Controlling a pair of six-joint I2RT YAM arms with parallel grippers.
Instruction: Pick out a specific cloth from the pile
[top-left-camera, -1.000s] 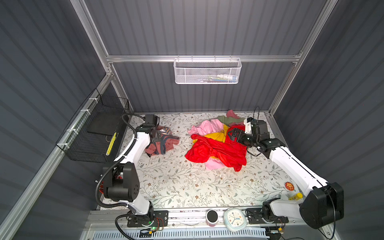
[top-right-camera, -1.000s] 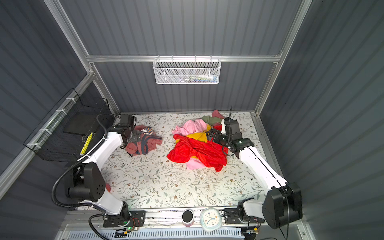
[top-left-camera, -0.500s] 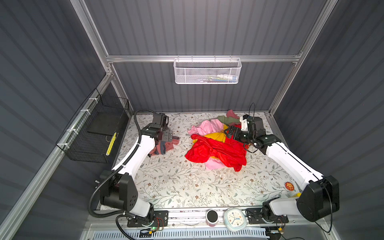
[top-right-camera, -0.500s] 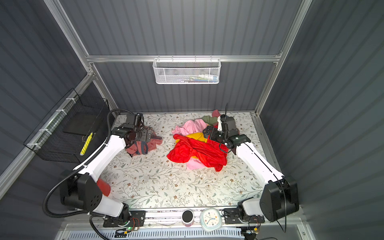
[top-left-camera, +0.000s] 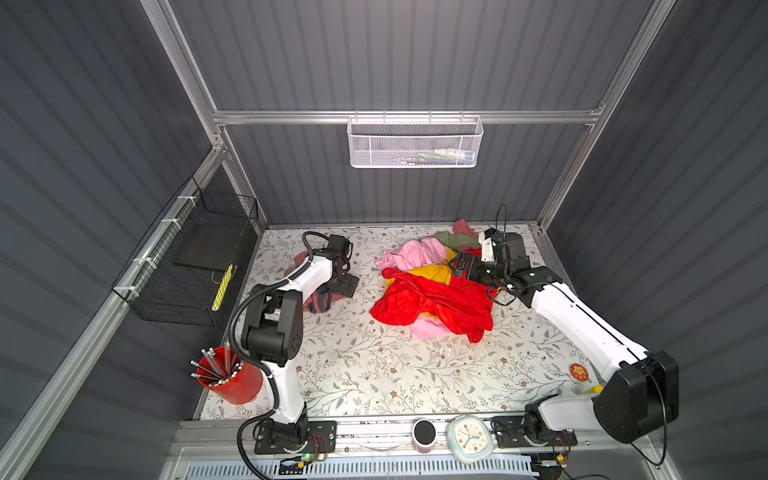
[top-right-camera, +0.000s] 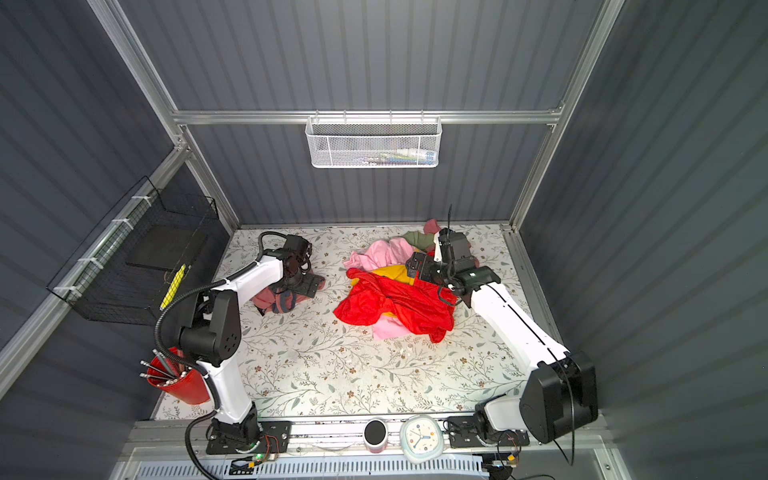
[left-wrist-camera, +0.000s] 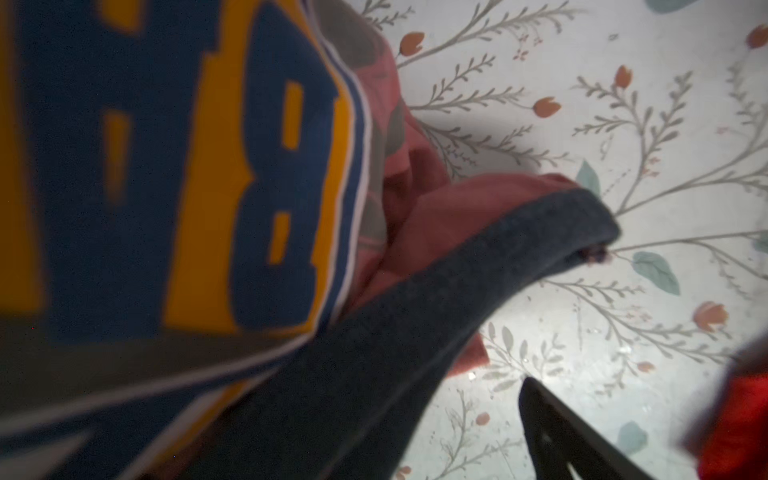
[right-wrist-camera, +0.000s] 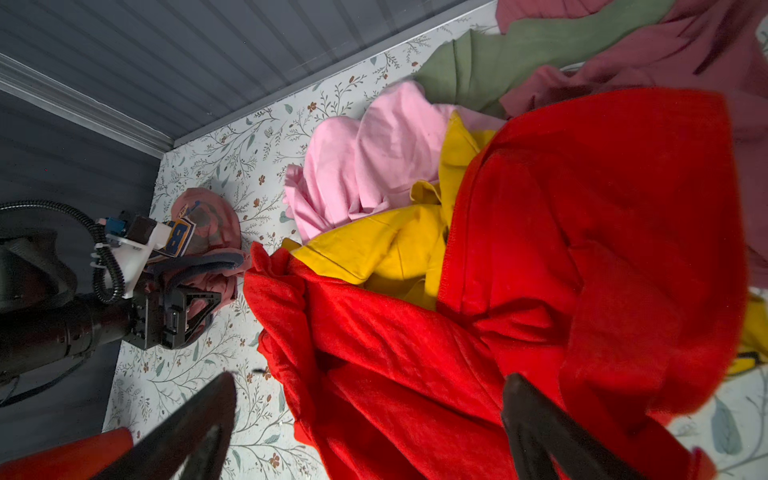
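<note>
Reaching left arm (top-left-camera: 307, 275) now half-hides the cloth (top-left-camera: 319, 301).

I can read only a big blue, yellow-edged "B" printed on the pink T-shirt (left-wrist-camera: 266, 199); its neighbouring letters blur.

left arm (top-left-camera: 272, 320): reaching forward, over the cloth (top-left-camera: 318, 301)
left end effector (top-left-camera: 347, 286): shifted across the cloth, rightward

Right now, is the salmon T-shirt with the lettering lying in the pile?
No, the T-shirt lies by itself, apart from the pile.
</note>
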